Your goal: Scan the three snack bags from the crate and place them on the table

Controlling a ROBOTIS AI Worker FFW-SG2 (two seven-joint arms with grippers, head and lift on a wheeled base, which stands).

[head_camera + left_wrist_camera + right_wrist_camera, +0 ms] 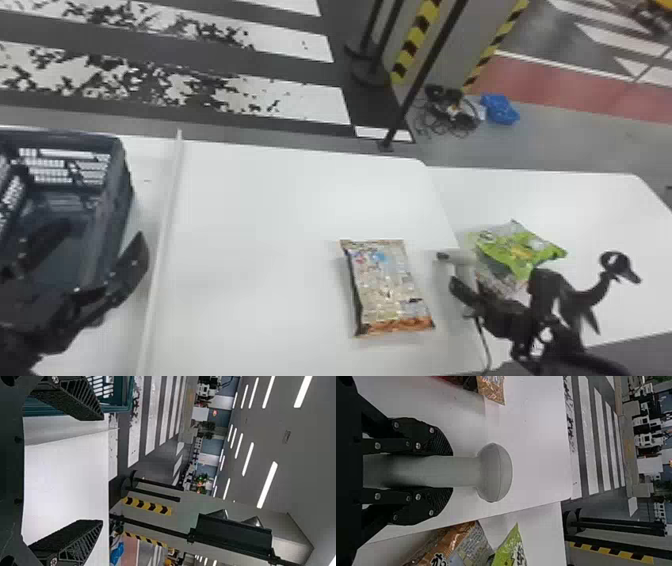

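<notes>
White table (280, 200) holds a bag (392, 290) at five o'clock; right claw (449, 471) clamps scanner (495, 472), likely to read it; left claw (97, 470) apart.

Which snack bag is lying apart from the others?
The pale bag with the orange strip at its near end; the green bag and the orange-brown bag lie close together on the table farther right.

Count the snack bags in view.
3. A gold bag lies on the middle table; a green bag and an orange-brown bag lie together on the right-hand table. The crate is partly out of view, so it may hide more.
</notes>
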